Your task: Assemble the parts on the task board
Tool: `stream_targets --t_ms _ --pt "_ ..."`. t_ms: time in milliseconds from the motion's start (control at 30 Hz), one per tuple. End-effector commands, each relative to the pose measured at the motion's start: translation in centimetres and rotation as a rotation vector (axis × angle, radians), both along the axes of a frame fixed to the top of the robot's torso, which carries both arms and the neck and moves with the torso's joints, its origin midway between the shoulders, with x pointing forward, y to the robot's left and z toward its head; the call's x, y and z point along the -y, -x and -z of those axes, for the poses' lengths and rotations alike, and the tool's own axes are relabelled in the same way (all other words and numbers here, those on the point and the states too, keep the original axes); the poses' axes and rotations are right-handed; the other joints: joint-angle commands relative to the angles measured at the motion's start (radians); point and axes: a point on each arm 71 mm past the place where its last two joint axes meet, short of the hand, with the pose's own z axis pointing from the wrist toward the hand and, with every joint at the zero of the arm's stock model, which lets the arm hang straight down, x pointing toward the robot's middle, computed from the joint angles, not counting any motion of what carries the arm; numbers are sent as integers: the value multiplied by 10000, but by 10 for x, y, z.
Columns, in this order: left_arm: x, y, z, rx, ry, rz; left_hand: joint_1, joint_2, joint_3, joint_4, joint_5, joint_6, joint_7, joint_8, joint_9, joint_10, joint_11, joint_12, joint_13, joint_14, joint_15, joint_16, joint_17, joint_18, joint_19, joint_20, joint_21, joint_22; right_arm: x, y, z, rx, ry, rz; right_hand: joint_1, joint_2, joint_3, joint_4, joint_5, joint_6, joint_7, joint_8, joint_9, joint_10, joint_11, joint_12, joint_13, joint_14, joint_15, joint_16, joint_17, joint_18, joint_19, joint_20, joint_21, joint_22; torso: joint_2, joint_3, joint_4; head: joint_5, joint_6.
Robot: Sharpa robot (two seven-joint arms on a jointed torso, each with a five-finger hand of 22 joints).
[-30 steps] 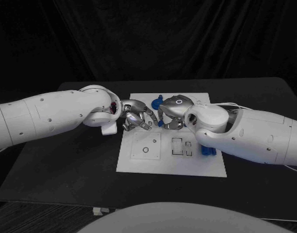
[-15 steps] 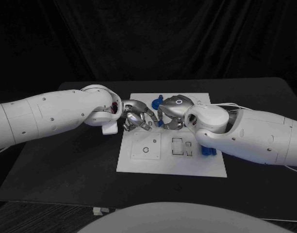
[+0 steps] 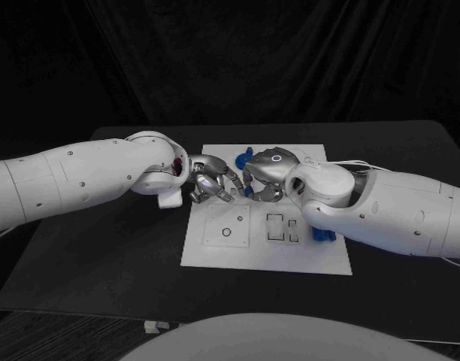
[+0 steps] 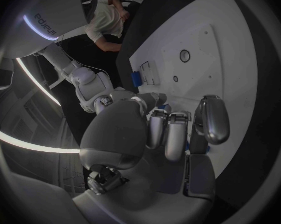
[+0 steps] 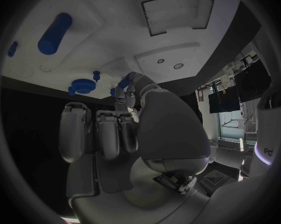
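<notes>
Just above the frame's centre in the head view, the left hand (image 3: 213, 183) and right hand (image 3: 262, 180) meet fingertip to fingertip over the upper half of the white task board (image 3: 230, 252), fingers curled around a small blue part (image 3: 241, 160), which the right hand grips, while a blue cylinder (image 5: 54, 33) lies on the board.

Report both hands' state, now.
Left hand: fingers curled over the white task board; cannot be told if it holds anything.
Right hand: holding the small blue part.
</notes>
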Motion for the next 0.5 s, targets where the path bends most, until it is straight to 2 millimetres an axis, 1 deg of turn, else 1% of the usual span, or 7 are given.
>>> stream_targets --t_ms 33,133,267,500 --pt "1 1 1 -95 15 18 -9 -75 66 -16 -52 -60 -13 -74 -27 -32 -26 -64 1424 1039 -44 26 2635 76 -55 -30 -67 1617 -3 2 -1 83 -164 -134 21 64 40 -11 56 -37 -59 29 14 835 97 -29 2254 890 74 -33 2084 -135 234 90 -44 2083 2 0 4 15 2" --pt "0 1 2 -122 -20 0 -9 -75 66 -16 -52 -60 -13 -74 -27 -32 -26 -64 1424 1039 -44 26 2635 76 -55 -30 -67 1617 -3 2 -1 70 -147 -147 21 64 40 -11 56 -37 -59 29 14 835 97 -29 2254 890 74 -33 2084 -135 234 90 -44 2083 2 0 4 14 2" --pt "0 1 4 -172 -66 -6 -12 -64 78 -8 -55 -128 -28 -199 -153 -72 -39 -96 1389 1039 -53 26 2635 84 -77 -36 -98 1609 -4 2 0 43 -95 -152 30 68 46 -16 58 -43 -57 23 16 835 100 -29 2253 889 77 -36 2079 -133 231 93 -51 2081 1 1 5 10 2" --pt "-1 1 5 -235 -123 -8 -17 -50 86 4 -61 -135 -37 -232 -197 -106 -44 -123 1360 1039 -57 26 2635 91 -97 -40 -126 1601 -4 0 1 0 18 -129 44 74 54 -26 59 -57 -51 10 18 828 105 -34 2240 887 83 -39 2072 -133 229 100 -53 2081 2 -3 2 26 2"
